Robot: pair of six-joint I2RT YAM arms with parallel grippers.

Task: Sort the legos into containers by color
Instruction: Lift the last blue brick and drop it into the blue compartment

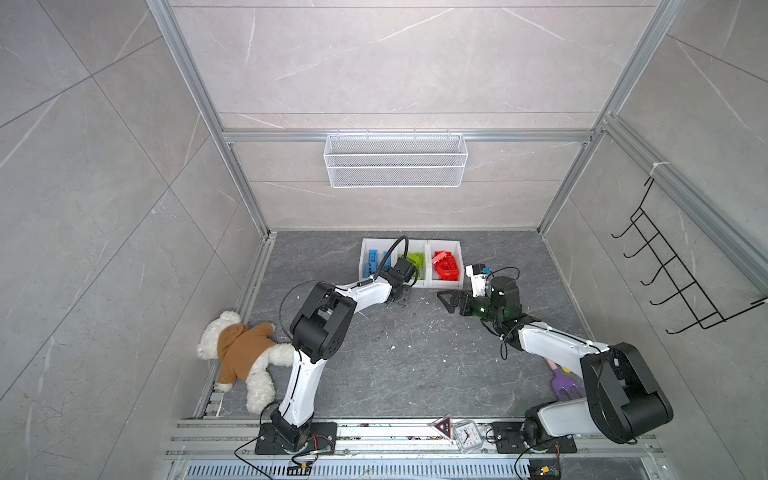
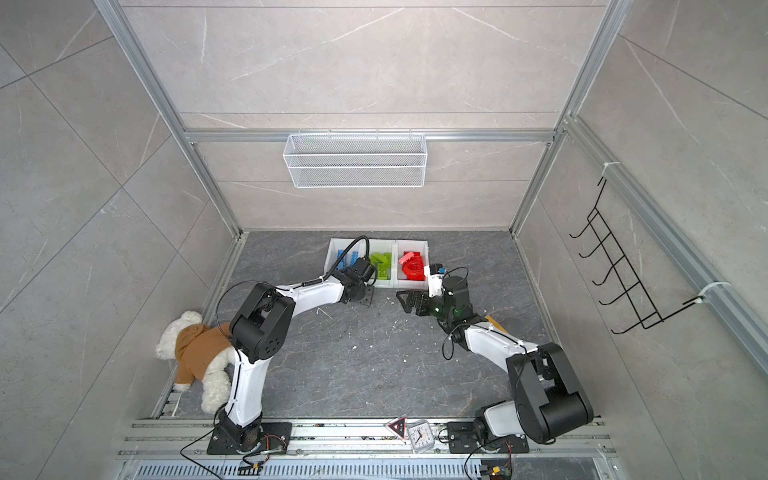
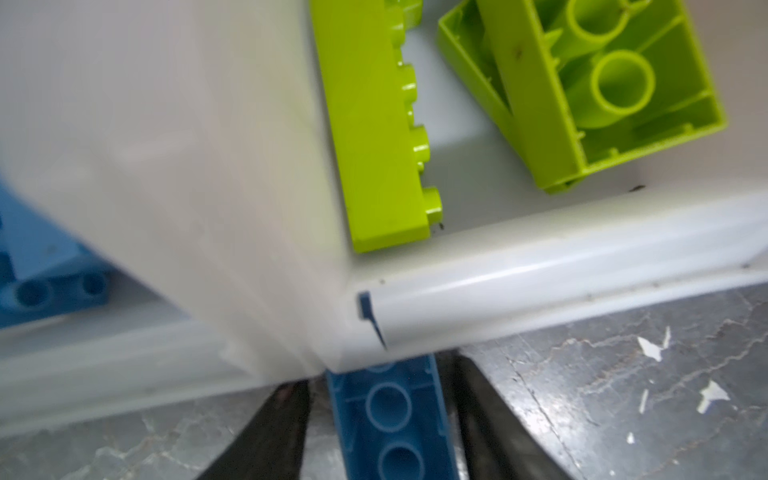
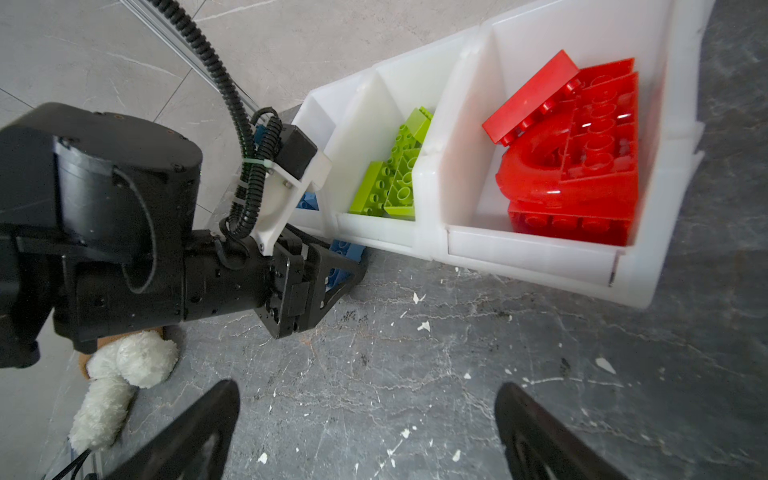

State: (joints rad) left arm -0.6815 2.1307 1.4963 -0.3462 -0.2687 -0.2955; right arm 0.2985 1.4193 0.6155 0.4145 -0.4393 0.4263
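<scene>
Three white bins stand in a row at the back of the floor. The left bin (image 1: 365, 246) holds blue legos (image 1: 371, 259), the middle bin (image 4: 376, 235) green legos (image 1: 417, 262), and the right bin (image 1: 459, 249) red legos (image 1: 446, 266). A blue lego (image 3: 390, 415) lies on the floor against the bins' front wall, its hollow underside towards the left wrist camera. My left gripper (image 3: 374, 386) straddles it, with a strip of floor still showing beside one finger. Facing it, my right gripper (image 4: 368, 399) hovers wide open and empty over bare floor in front of the red bin.
A teddy bear (image 1: 241, 353) lies at the left floor edge beside the left arm. A purple toy rake (image 1: 565, 384) lies by the right arm. A small clock (image 1: 467, 434) and a triangle sign (image 1: 442, 426) sit on the front rail. A wire basket (image 1: 395, 160) hangs on the back wall.
</scene>
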